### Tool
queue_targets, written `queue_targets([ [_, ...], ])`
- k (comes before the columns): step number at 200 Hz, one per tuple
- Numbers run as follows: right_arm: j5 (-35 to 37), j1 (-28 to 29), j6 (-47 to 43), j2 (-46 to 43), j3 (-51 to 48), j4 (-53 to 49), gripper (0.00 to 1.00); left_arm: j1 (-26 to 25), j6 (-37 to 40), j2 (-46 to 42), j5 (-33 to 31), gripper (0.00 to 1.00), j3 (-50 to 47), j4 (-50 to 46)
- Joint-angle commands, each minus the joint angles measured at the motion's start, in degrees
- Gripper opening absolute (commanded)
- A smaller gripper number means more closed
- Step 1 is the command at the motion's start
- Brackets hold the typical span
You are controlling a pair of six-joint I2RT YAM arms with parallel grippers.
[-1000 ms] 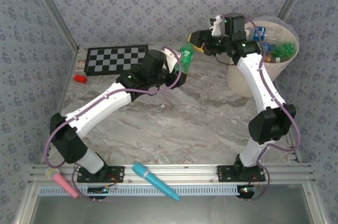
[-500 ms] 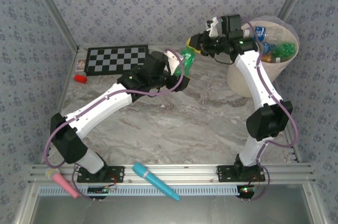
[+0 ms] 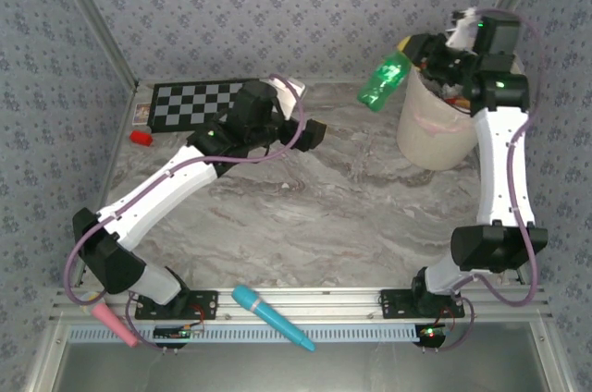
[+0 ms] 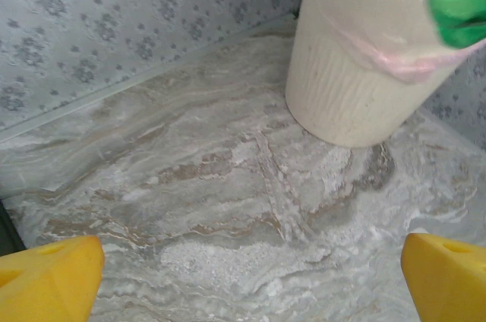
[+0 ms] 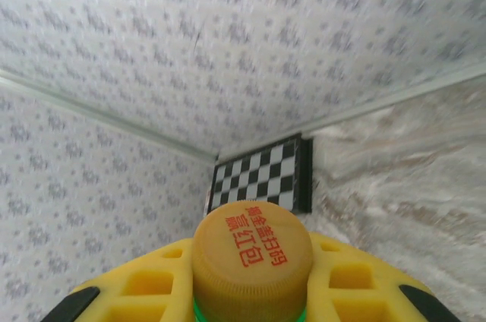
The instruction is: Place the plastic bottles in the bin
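Top external view, nearest first: a teal microphone and a pink microphone lay along the front rail, clear of the action. Past them the marbled counter ran back to a checkerboard and a small red block at the far left.

The left arm reached out over mid-counter. On its wrist camera the left end effector stood wide open, yellow fingers far apart, with nothing between them but bare counter.

Farther back and to the right, there was the prize. The right end effector was clamped on the neck of a green bottle. The right wrist view showed its orange cap, with red print on top, seated snugly between the yellow fingers. The bottle hung tilted in the air just left of the bin, its body outside the rim and over the counter.

That was the danger. Let go from there and the bottle would likely have dropped beside the bin rather than into it. The grip was on the neck alone, so a quick swing could have set the body rocking or slipping. A low carry across could also have clipped the rim, snagged the liner or nudged the bin. The bin looked fairly full, though the arm hid part of its mouth.
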Motion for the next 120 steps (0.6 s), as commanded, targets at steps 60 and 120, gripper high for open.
queue_targets([
  [60, 25.39, -11.00, -8.76, -2.74, 5.48, 3.23, 0.19, 2.56, -3.31, -4.95, 3.62, 1.00, -3.56, 2.72],
  [120, 43.34, -10.68, -21.16, -1.80, 2.11, 10.37, 0.18, 4.06, -4.43, -7.43, 5.73, 1.00, -7.41, 4.69],
])
